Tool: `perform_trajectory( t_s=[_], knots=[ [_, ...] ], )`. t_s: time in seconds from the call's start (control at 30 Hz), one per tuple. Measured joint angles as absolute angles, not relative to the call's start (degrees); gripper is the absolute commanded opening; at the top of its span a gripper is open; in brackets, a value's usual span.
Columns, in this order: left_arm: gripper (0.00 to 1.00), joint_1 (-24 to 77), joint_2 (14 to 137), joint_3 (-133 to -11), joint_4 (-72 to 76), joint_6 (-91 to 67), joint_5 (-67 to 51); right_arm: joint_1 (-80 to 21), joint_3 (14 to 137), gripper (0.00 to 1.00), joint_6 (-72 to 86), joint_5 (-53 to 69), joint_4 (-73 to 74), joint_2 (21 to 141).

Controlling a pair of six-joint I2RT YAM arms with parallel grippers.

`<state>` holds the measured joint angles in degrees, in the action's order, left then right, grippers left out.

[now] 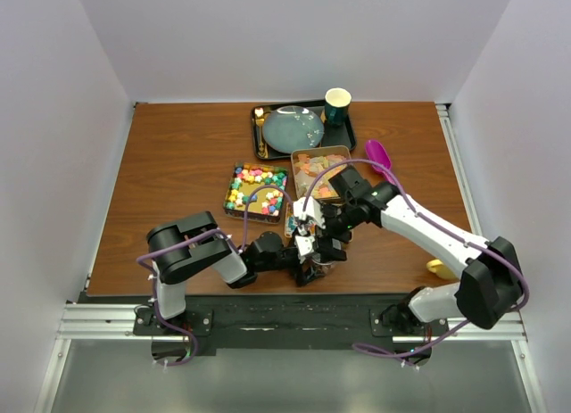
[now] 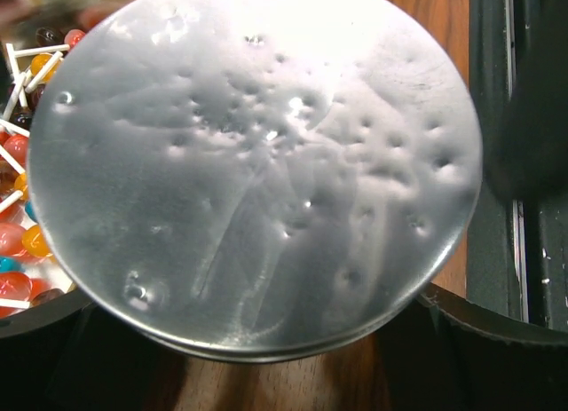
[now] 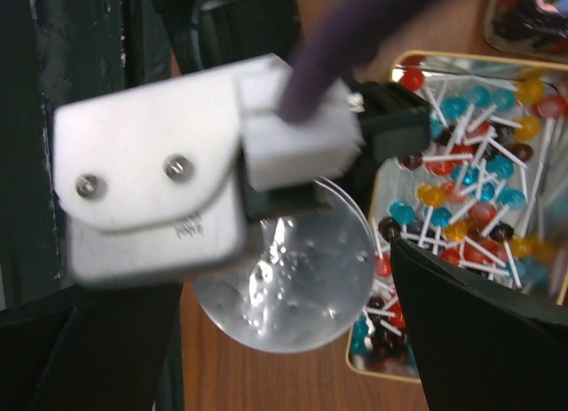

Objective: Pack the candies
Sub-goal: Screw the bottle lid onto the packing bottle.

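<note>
Metal disc [image 2: 257, 171] fills left view; candies [image 2: 13, 240] mostly hidden

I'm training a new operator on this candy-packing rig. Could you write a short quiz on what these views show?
1. True or false: the scoop lies among the cubes.
2. Which sweets lie beside the disc in the right wrist view? A marshmallows, B lollipops, C chocolate bars.
3. Which jaws hold the disc, and how do the other jaws stand?

Key
1. False. The scoop lies on the table.
2. B.
3. The left jaws hold it. The right jaws stand open.
</note>
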<state>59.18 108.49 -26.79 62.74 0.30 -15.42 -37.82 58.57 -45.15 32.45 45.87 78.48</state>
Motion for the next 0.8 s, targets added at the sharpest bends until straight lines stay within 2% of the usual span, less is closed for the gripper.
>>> perform_trajectory(
  t_s=[0.23,0.53,0.8],
  knots=[
    [0.0,59.2,108.6,-26.8,62.7,1.0,-15.7,-33.0,59.1,0.99,-44.9,32.4,46.3,75.5],
    [0.0,59.2,108.7,-27.0,62.8,1.2,-15.9,-29.6,59.2,0.99,-56.1,34.3,51.0,74.4],
    [0.0,59.2,109.0,-27.2,62.8,1.1,-16.0,-29.6,65.8,0.99,-69.8,39.2,58.8,82.5]
  ],
)
